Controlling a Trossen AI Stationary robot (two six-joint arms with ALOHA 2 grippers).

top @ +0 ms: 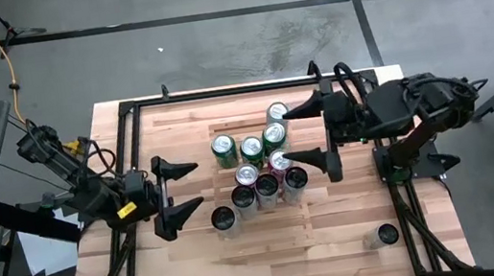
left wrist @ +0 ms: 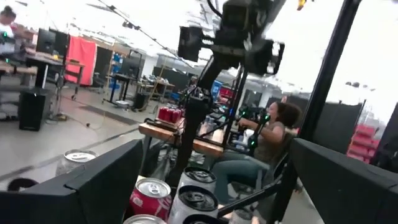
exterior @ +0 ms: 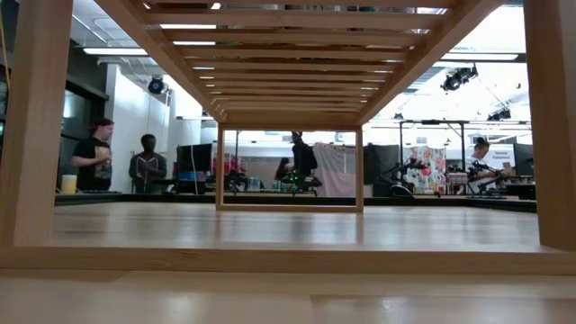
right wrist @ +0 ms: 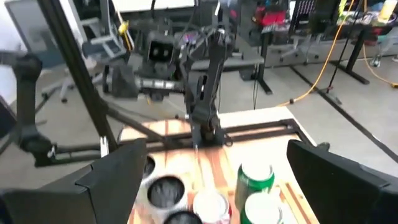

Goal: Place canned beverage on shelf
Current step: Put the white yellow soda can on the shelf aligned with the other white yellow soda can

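Ten cans already stand clustered on the slatted shelf [top: 225,122]; one last can [top: 387,234] waits well apart on the counter [top: 323,263]. Both the left pincer [top: 178,195] and right pincer [top: 306,137] hover empty, fingers apart. Next, likely, the right arm swings back to that can.

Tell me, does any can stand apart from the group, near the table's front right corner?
Yes, one lone can stands away from the cluster of cans.

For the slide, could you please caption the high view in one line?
Open left gripper and open right gripper flank clustered cans on the slatted shelf; one stray can lies apart.
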